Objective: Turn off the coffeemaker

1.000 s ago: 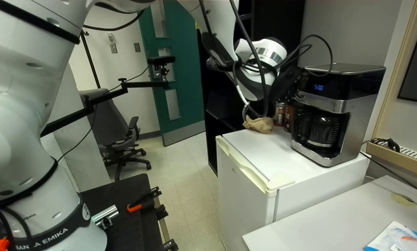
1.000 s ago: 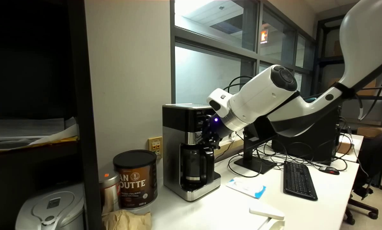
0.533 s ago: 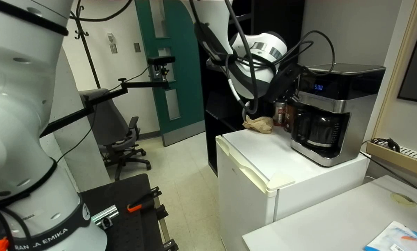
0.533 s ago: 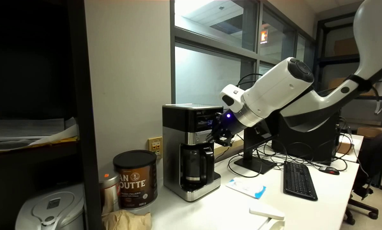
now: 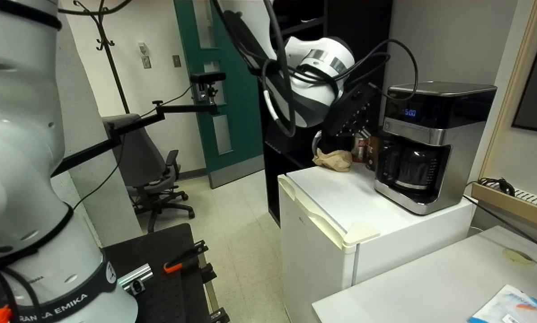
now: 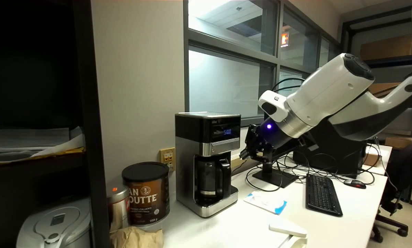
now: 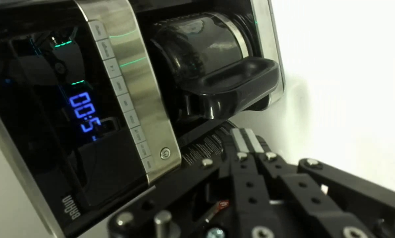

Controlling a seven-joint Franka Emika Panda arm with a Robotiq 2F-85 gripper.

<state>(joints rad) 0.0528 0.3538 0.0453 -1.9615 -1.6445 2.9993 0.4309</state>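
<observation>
fingers (image 7: 239, 141) pressed together, apart from the coffeemaker (image 6: 204, 149) — power symbol (image 7: 165, 153) legible only in the wrist view.

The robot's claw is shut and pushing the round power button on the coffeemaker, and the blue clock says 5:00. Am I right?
Almost! The claw isn't pushing the round power button: in the wrist view the button is uncovered, the claw's tips off to one side. It is shut, though, and the blue clock on the coffeemaker says 5:00.

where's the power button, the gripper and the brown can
power button (image 7: 165, 153), wrist view, on its round face
gripper (image 7: 246, 139), wrist view, midway between its fingertips
brown can (image 6: 146, 197), in an exterior view, on its label
</observation>
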